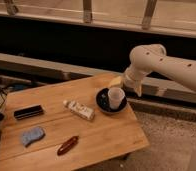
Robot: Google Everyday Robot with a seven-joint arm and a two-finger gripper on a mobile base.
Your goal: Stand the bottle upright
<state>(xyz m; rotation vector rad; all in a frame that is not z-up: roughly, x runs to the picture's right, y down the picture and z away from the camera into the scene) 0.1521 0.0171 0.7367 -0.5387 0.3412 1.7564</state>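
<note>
Pale, labelled plastic bottle (pixel 80 110) is found lying flat mid-way across the light wooden table (pixel 106 137). Its long axis is set diagonally, with the narrow end toward the far left. The white arm's gripper (pixel 127 83) is placed up and right of the bottle, beside a dark plate (pixel 102 104) bearing a white cup (pixel 116 97). The gripper is open.

Table (pixel 106 140): wooden, viewed obliquely from above.
Bottle (pixel 79 110): pale, laid on its side near the centre, just left of the plate.
Plate (pixel 101 103): dark, occupied by a white cup (pixel 116 96).
Gripper (pixel 129 84): positioned over the far right edge, behind the cup.
Sponge (pixel 32 135): blue, placed near the left edge.
</note>
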